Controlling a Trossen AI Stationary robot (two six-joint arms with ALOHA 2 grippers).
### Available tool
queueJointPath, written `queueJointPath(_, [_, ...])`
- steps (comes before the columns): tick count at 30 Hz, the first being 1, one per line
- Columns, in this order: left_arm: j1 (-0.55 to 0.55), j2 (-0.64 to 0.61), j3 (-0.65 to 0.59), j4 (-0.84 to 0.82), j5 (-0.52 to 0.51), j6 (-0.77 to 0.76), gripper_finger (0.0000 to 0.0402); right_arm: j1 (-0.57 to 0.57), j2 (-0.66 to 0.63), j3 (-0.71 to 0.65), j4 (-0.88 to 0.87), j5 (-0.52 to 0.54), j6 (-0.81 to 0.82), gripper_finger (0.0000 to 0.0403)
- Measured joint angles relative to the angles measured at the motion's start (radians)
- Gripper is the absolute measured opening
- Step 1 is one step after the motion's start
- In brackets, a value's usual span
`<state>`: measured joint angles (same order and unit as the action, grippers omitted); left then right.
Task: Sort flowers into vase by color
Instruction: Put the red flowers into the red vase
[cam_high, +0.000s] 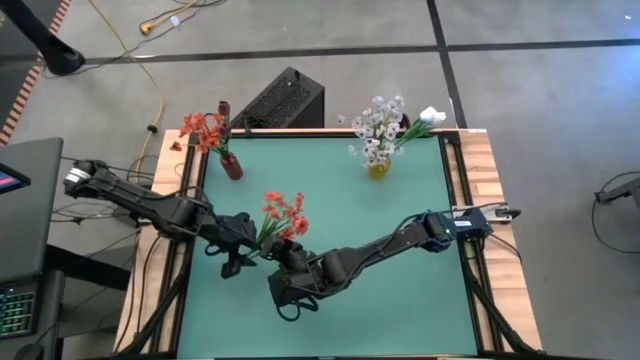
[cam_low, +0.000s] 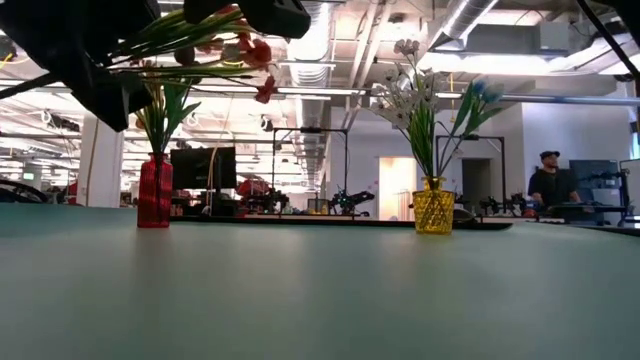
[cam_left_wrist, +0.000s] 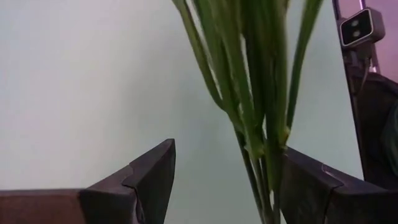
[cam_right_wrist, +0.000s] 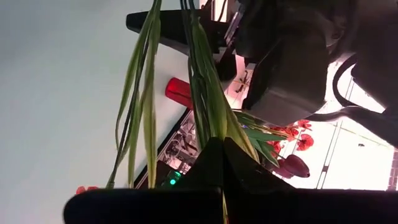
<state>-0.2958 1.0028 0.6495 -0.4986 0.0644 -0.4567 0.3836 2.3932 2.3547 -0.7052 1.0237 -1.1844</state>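
Above the green surface (cam_high: 330, 200), the right hand (cam_high: 287, 249) is clamped on the stems of a red-orange flower bunch (cam_high: 283, 213). The bunch's long axis runs from that hand toward the far edge, blossoms leading. The left hand (cam_high: 243, 250) stands wide open around the same stems.

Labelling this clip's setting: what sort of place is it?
Probably an open-plan robotics lab or workshop: exposed ceiling ducts, a person at a workstation, and cables across the concrete floor.
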Motion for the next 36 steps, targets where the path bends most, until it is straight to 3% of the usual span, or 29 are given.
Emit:
queueJointPath(7, [0.0, -0.032, 0.0, 0.01, -0.04, 0.001, 0.0226, 0.0, 0.0, 0.0, -0.006, 0.0, 0.003, 0.0018])
queueJointPath(10, [0.0, -0.055, 0.0, 0.014, -0.066, 0.001, 0.0206, -0.001, 0.0, 0.0, -0.01, 0.0, 0.006, 0.0018])
queueJointPath(25, [0.0, -0.074, 0.0, 0.019, -0.078, 0.012, 0.001, -0.014, 0.0, 0.0, 0.004, 0.0, 0.081, 0.0038])
queueJointPath(31, [0.0, -0.074, 0.0, 0.023, -0.1, 0.027, 0.0002, -0.011, 0.0, 0.0, 0.003, 0.0, 0.106, 0.0051])
queueJointPath(36, [0.0, -0.074, 0.0, 0.027, -0.132, 0.031, 0.0, -0.011, 0.0, 0.0, 0.002, -0.008, 0.104, 0.0095])
